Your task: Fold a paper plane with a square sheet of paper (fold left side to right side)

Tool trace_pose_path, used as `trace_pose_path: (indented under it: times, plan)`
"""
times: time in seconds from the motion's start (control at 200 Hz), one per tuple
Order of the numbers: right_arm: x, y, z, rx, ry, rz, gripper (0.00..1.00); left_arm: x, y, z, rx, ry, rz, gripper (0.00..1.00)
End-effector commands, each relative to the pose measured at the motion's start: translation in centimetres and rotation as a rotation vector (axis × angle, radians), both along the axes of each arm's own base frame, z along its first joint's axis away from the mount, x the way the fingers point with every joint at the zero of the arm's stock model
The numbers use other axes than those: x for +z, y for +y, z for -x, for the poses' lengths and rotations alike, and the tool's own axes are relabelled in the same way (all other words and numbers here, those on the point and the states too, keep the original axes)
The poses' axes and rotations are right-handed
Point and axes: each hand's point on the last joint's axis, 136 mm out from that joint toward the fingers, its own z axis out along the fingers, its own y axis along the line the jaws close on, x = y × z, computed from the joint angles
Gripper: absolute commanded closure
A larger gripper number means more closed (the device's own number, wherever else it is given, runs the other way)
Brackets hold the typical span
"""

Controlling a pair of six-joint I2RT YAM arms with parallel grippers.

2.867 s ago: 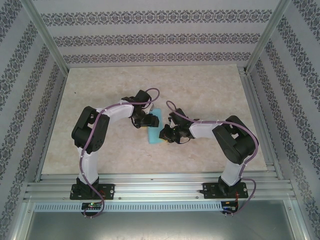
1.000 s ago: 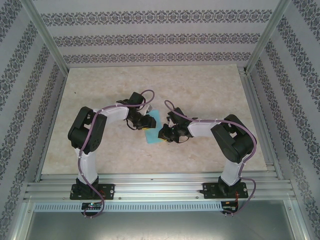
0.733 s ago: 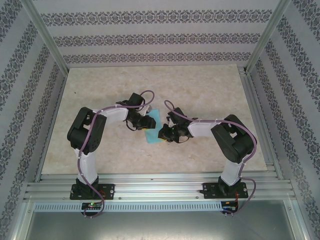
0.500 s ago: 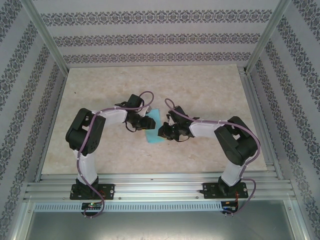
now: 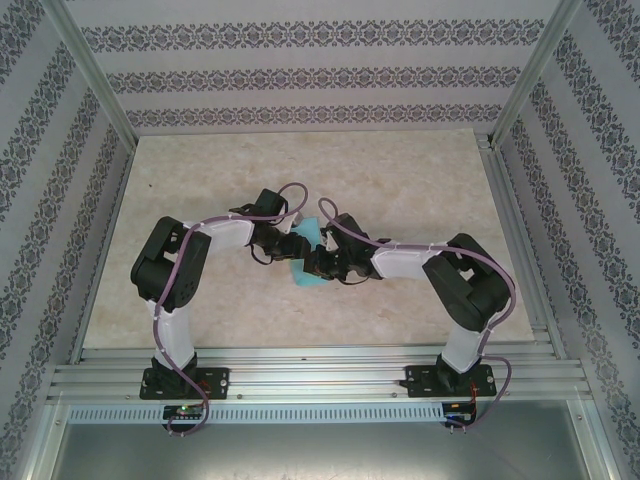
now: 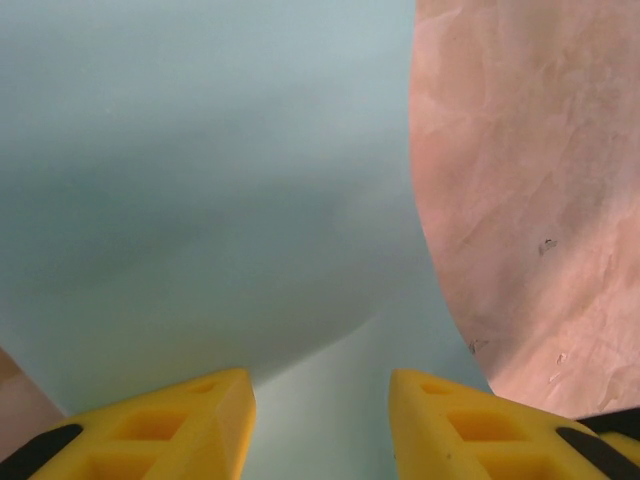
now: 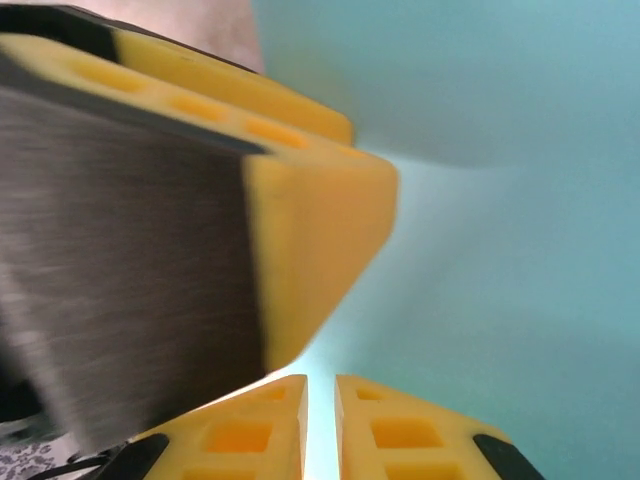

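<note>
Near the table (image 5: 200, 180) centre, the turquoise-blue square paper sheet (image 5: 312, 232) lies just ahead of the open left tool (image 6: 318, 385), the right tool (image 7: 320, 385) almost closed.

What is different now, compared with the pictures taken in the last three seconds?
The right arm's fingers moved left over the folded turquoise-blue paper sheet, close to the left arm's fingers, which barely moved. The left grip closed partway. The sheet stayed in place on the beige marbled table.

The square sheet of paper (image 6: 200, 180) looks thin and matt; the tabletop (image 6: 540, 200) smooth, marbled.
</note>
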Motion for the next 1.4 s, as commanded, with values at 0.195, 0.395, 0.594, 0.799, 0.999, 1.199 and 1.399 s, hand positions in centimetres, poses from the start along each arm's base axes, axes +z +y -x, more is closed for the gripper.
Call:
trace_pose_path:
  times: [0.195, 0.395, 0.594, 0.799, 0.999, 1.199, 1.399]
  plan:
    - [-4.1, -2.0, 1.7, -0.009, 0.107, 0.164, 0.85, -3.8, 1.4, 3.7, -0.022, 0.129, -0.122, 0.56]
    - [-6.3, -3.7, 3.2, 0.002, 0.182, 0.264, 0.85, -2.0, 1.3, 1.6, 0.006, 0.085, -0.102, 0.52]
    - [-7.3, -4.4, 3.9, 0.010, 0.210, 0.305, 0.85, -1.0, 2.0, -0.8, 0.032, 0.044, -0.106, 0.51]
    - [-7.7, -4.8, 4.2, 0.017, 0.224, 0.331, 0.85, -1.2, 2.7, -3.1, 0.054, 0.024, -0.102, 0.51]
    - [-7.9, -5.2, 4.4, 0.019, 0.230, 0.351, 0.85, -0.8, 3.8, -5.2, 0.088, -0.003, -0.093, 0.51]
    - [-8.1, -5.4, 4.6, 0.021, 0.235, 0.364, 0.85, -0.1, 4.7, -6.7, 0.111, -0.028, -0.070, 0.51]
    - [-8.1, -5.3, 4.6, 0.029, 0.236, 0.361, 0.85, -0.4, 4.3, -8.2, 0.110, -0.042, -0.033, 0.49]
